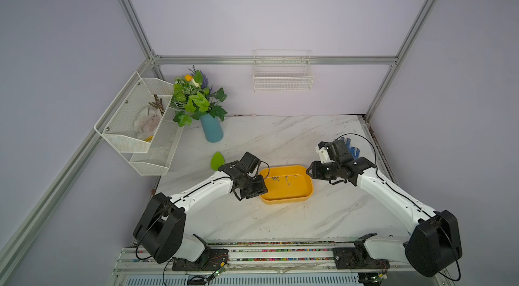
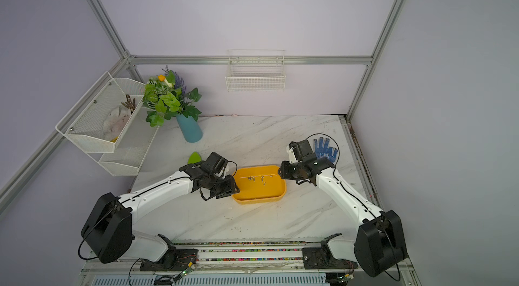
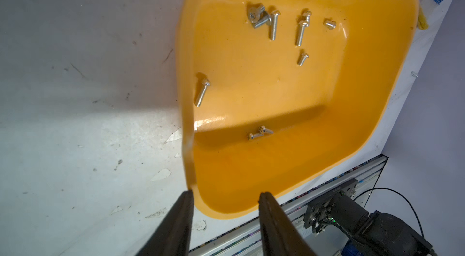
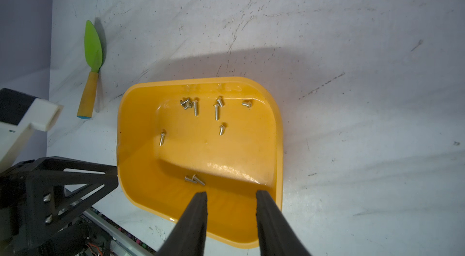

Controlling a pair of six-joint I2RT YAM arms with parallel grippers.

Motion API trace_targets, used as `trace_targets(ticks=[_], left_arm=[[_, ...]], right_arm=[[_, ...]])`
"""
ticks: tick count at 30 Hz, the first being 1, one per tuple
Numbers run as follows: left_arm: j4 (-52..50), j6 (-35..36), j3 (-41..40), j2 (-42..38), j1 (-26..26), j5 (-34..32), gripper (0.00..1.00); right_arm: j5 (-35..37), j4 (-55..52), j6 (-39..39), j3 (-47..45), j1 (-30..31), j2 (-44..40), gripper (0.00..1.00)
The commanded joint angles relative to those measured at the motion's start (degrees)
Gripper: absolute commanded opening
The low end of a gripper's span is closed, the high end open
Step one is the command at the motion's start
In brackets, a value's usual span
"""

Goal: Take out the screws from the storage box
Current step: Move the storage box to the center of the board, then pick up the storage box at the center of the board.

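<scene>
Storage box: shallow yellow-orange plastic tub with rounded corners, a thin flared rim and a glossy inside. It sits flat on the table, a bit near of the middle, between the two grippers.

Screws: roughly ten, all inside the box. They are tiny, silvery and threaded, of mixed lengths, mostly round-headed with one flat-headed. Most lie loose on the far half of the box floor. One lies alone on the floor close to the left wall. Two more lie touching each other in shadow toward the near wall.

Left gripper: fingers apart, nothing between them but the box's near-left corner. One finger is just outside the rim, the other over the inside; can't tell if either touches.

Right gripper: fingers apart and empty, over the right part of the box.

Table: white marble look with grey veins, lots of scuffs and dark specks. A metal rail with the arm bases runs along the near edge.

Also on the table:
- A blue vase with a green plant, far left.
- A green trowel with an orange handle, left of the box.
- A blue-dotted glove, far right.

Room: pale lilac walls and an aluminium frame. A white wire basket hangs on the far wall and a white mesh shelf on the left wall.
</scene>
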Motion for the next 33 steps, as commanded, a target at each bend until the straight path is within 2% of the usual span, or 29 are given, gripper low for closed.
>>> trace_targets(ticks=[1,4,7,13,15,23,26,33], left_arm=[[0.14,-1.65,-3.59,1.19,-0.2,0.15,0.42],[-0.3,-1.48,-2.94,2.58,-0.2,0.79,0.4],[-0.91,-0.7,-1.63,3.81,-0.75,1.65,0.44],[-3.76,-1.65,-2.65,-1.67,-1.34,-1.81,0.49],[-0.79,-2.59,-4.36,-2.03,-1.35,-1.74,0.5],[0.71,-2.52,-3.04,3.04,-1.98,0.93,0.48],[1.11,-2.46,-3.0,4.09,-2.04,1.71,0.42],[2.24,-2.43,-2.71,4.22,-2.32,4.05,0.15]], right_arm=[[-0.77,-1.33,0.5,2.39,0.31,-2.13,0.38],[-1.04,-1.68,0.59,2.97,0.38,-2.49,0.38],[-1.26,-1.77,0.63,3.15,0.38,-2.67,0.37],[-1.11,-1.86,0.29,2.84,0.38,-3.02,0.37],[-1.09,-1.65,0.05,2.63,0.37,-2.86,0.37],[-1.31,-1.24,0.51,2.35,0.31,-3.56,0.36],[-1.27,-1.33,0.67,2.53,0.36,-3.91,0.35],[-1.17,-1.57,0.62,1.92,0.37,-4.59,0.35]])
